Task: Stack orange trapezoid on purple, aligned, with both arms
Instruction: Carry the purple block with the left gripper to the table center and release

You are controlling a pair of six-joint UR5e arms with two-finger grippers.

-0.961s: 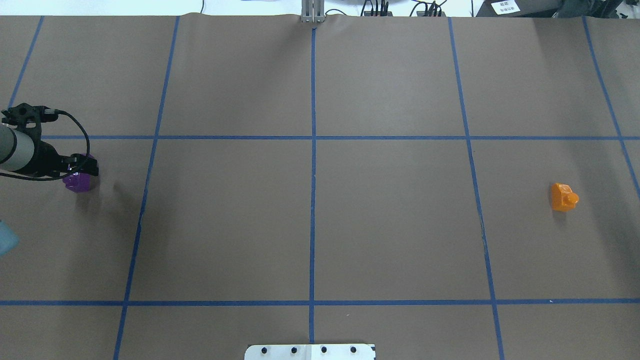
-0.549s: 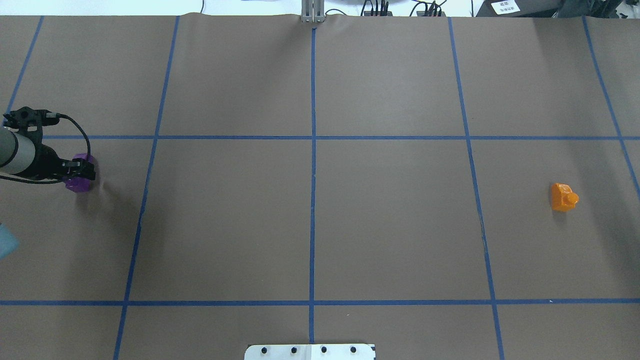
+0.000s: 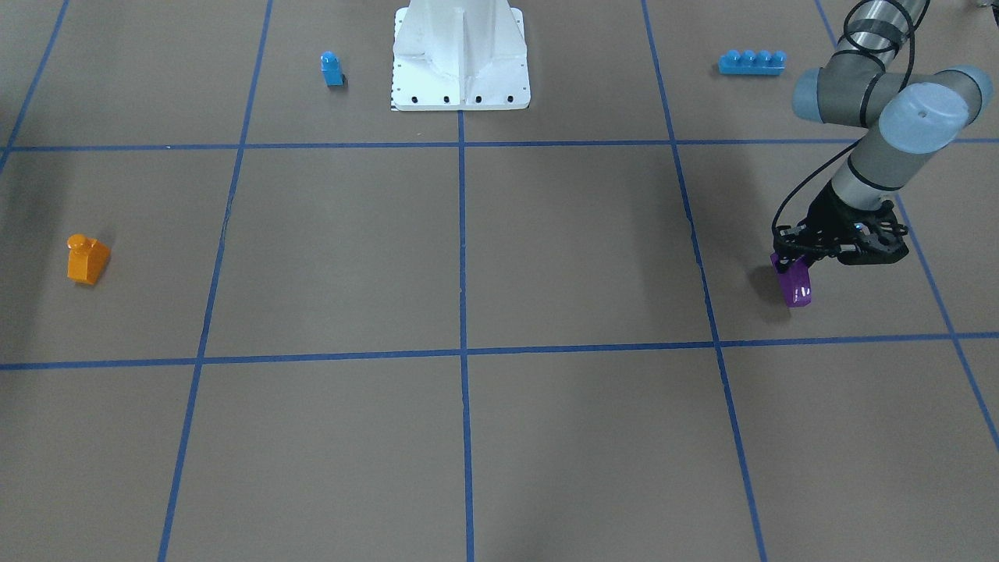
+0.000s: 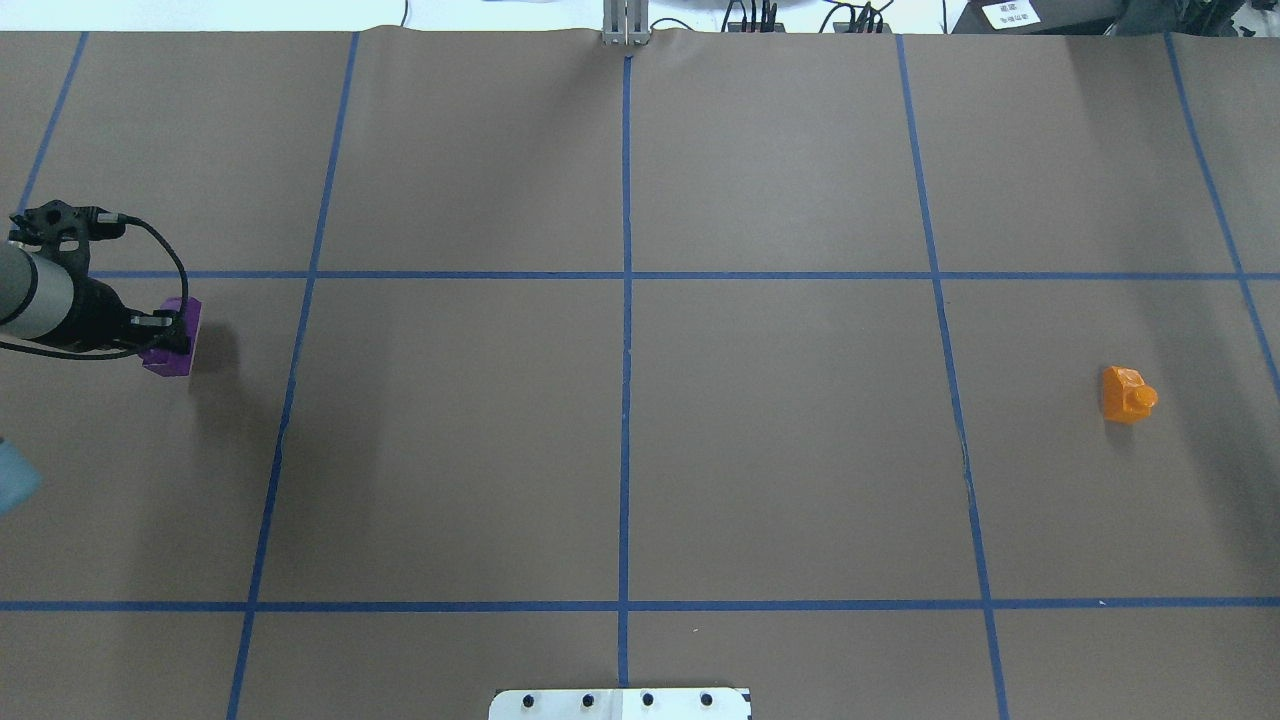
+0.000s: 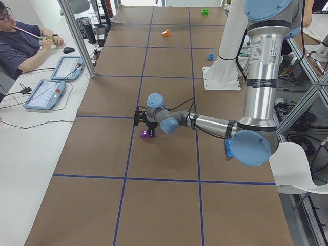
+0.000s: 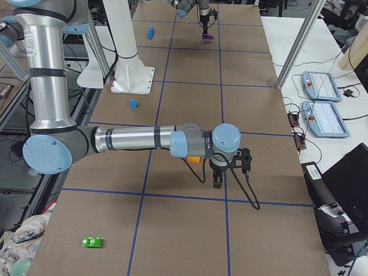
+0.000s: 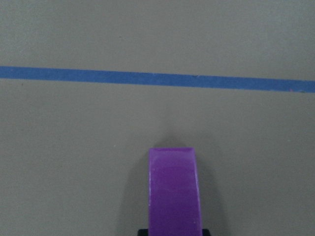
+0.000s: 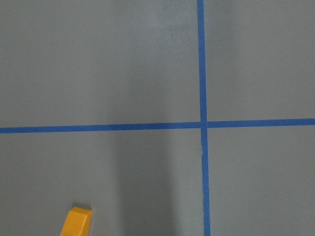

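Note:
My left gripper [image 4: 176, 334] is shut on the purple block [image 4: 170, 340] at the table's far left and holds it just above the paper. The block also shows in the front view [image 3: 796, 286] and in the left wrist view [image 7: 174, 191], between the jaws. The orange trapezoid [image 4: 1128, 394] lies on the table at the far right, stud to the side, also in the front view [image 3: 86, 258]. My right gripper [image 6: 219, 181] shows only in the exterior right view, pointing down beside the orange block [image 6: 195, 159]; I cannot tell if it is open. The right wrist view shows the orange block's corner [image 8: 77, 224].
A blue single-stud block [image 3: 332, 69] and a long blue brick [image 3: 751, 62] lie near the white robot base [image 3: 460, 78]. A green block [image 6: 92, 242] lies near the table's right end. An operator [image 5: 20, 46] sits at a side table with tablets.
My left gripper has closed on the purple block and shifted a little forward. The orange trapezoid has not moved.

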